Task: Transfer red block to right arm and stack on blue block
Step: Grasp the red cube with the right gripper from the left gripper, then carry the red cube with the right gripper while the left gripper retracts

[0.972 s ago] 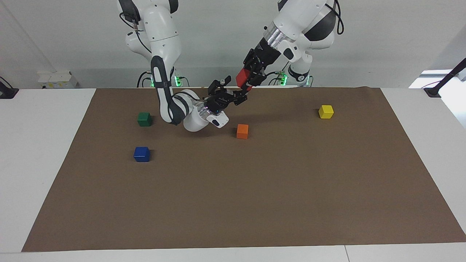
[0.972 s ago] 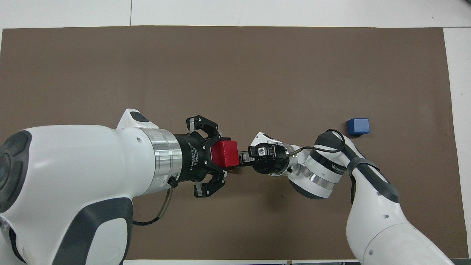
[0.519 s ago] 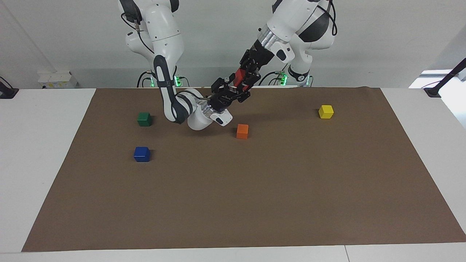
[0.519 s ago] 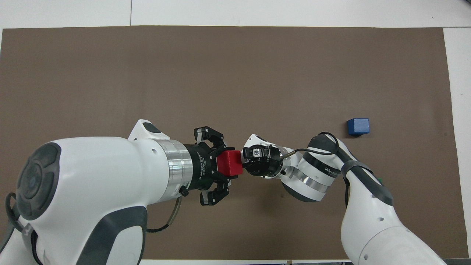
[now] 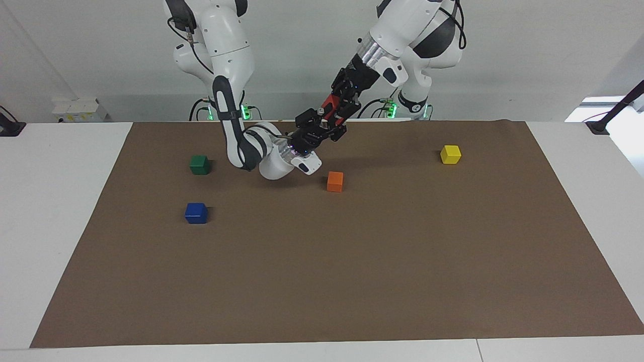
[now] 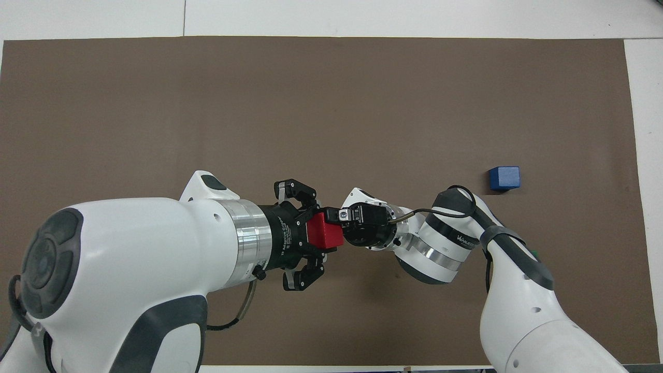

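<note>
The red block (image 5: 328, 107) is in the air, held in my left gripper (image 5: 333, 112), which is shut on it over the robots' edge of the brown mat. It also shows in the overhead view (image 6: 322, 231), with the left gripper (image 6: 331, 234) around it. My right gripper (image 5: 322, 125) is shut, tilted up and grips the block end on, one finger on each side of it; it also shows in the overhead view (image 6: 343, 226). The blue block (image 5: 196, 212) sits on the mat toward the right arm's end, also seen in the overhead view (image 6: 504, 177).
A green block (image 5: 199, 164) lies nearer to the robots than the blue one. An orange block (image 5: 335, 181) lies on the mat just below the two grippers. A yellow block (image 5: 450, 154) sits toward the left arm's end. The brown mat (image 5: 352, 261) covers the table.
The left gripper has carried the red block toward the right gripper. The right gripper has risen to meet it, and the gap between them has closed.
</note>
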Action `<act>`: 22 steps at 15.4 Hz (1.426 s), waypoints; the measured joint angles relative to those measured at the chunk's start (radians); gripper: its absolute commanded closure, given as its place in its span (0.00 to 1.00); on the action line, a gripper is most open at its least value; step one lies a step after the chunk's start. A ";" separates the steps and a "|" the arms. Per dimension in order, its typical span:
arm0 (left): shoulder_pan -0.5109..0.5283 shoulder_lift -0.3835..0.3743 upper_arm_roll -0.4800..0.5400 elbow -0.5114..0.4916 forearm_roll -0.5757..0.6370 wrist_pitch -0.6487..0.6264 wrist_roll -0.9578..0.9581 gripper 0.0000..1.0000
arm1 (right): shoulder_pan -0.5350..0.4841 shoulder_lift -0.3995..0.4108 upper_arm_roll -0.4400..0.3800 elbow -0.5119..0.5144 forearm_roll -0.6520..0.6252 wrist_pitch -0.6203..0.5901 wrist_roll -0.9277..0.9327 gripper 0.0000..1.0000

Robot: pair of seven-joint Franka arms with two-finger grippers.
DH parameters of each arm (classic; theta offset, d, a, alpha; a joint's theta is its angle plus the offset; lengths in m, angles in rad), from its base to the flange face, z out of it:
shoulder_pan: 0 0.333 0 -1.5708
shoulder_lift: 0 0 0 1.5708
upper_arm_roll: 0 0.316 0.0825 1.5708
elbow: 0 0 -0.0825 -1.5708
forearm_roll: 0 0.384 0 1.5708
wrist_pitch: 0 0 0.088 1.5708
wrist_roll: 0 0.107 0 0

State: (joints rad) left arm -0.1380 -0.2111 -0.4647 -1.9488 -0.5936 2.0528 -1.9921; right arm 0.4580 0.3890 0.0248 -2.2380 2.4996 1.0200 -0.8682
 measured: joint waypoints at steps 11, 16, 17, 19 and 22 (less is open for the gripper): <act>0.245 -0.019 0.032 0.022 0.004 -0.155 0.355 0.00 | -0.012 -0.077 -0.006 0.013 -0.024 0.185 0.008 1.00; 0.425 -0.018 0.036 0.016 0.141 -0.183 0.804 0.00 | -0.050 -0.259 -0.008 0.023 -0.109 0.494 0.183 1.00; 0.445 -0.016 0.036 0.016 0.189 -0.183 0.914 0.00 | -0.062 -0.307 -0.008 0.028 -0.163 0.586 0.240 1.00; 0.490 -0.009 0.036 0.016 0.296 -0.184 1.148 0.00 | -0.091 -0.401 -0.009 0.044 -0.293 0.732 0.374 1.00; 0.538 0.034 0.037 0.029 0.514 -0.182 1.432 0.00 | -0.132 -0.489 -0.011 0.055 -0.510 0.855 0.517 1.00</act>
State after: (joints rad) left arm 0.4004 -0.1774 -0.4275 -1.9195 -0.0791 1.8711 -0.5597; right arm 0.3263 -0.0996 0.0139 -2.1830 1.9895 1.8750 -0.3514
